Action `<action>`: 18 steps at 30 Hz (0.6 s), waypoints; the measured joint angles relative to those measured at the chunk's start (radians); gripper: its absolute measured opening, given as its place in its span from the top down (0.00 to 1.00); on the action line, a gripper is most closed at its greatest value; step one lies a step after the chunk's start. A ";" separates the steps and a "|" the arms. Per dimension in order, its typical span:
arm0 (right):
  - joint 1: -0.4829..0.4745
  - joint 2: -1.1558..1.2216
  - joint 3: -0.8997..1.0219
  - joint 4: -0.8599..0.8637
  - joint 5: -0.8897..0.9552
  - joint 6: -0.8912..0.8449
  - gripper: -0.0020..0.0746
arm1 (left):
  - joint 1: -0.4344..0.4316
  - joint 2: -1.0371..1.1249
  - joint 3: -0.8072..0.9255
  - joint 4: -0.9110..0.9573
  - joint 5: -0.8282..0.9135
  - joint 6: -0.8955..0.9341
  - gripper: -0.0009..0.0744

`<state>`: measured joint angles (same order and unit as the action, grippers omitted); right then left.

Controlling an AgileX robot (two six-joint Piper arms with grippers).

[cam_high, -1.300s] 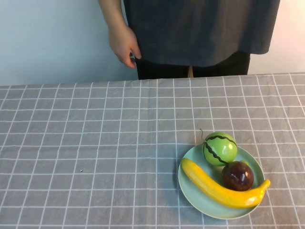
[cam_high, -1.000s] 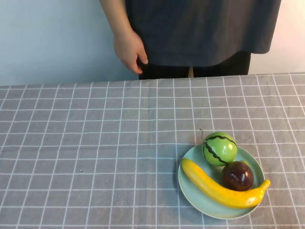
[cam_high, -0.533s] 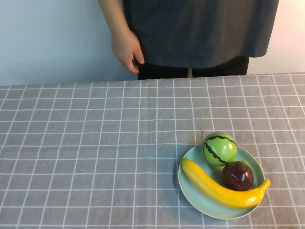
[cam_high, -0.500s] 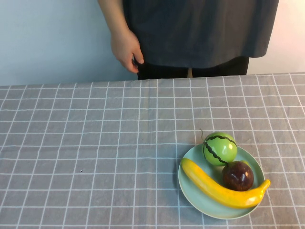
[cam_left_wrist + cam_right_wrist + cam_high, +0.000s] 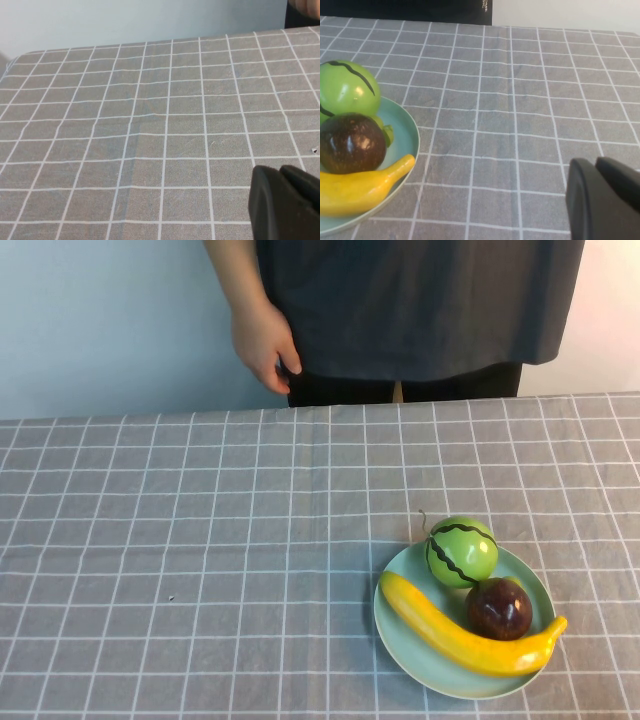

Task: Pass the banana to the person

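Note:
The yellow banana [image 5: 460, 640] lies across the near side of a pale green plate [image 5: 430, 665] at the table's near right. It also shows in the right wrist view [image 5: 355, 187]. The person [image 5: 420, 300] stands behind the far edge of the table in a dark grey top, one bare hand [image 5: 262, 340] hanging at the side. Neither arm shows in the high view. My left gripper [image 5: 279, 170] is shut and empty over bare cloth. My right gripper [image 5: 595, 162] is shut and empty, apart from the plate, to the side of the banana's tip.
A round green striped fruit [image 5: 462, 551] and a dark maroon round fruit [image 5: 498, 608] sit on the plate behind the banana. A grey checked cloth [image 5: 200, 540] covers the table. A pale wall stands behind the person.
The person's hanging hand has shifted slightly to and fro. The banana, the plate and both grippers have not moved.

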<state>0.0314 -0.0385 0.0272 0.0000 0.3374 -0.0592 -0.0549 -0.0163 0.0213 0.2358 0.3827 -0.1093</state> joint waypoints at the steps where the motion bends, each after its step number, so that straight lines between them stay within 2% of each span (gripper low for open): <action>1: 0.000 0.000 0.000 0.000 0.000 0.000 0.98 | 0.000 0.000 0.000 0.000 0.000 0.000 0.99; 6: 0.000 0.000 0.000 0.005 -0.032 0.006 0.98 | 0.000 0.000 0.000 0.000 0.000 0.000 0.99; 11: 0.000 0.000 0.000 0.186 -0.102 0.013 0.98 | 0.000 0.000 0.000 0.000 0.000 0.000 0.99; 18: 0.000 0.000 0.000 0.595 -0.233 0.021 0.98 | 0.000 0.000 0.000 0.000 0.000 0.000 0.99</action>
<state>0.0314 -0.0385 0.0272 0.5953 0.1040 -0.0385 -0.0549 -0.0163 0.0213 0.2358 0.3827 -0.1093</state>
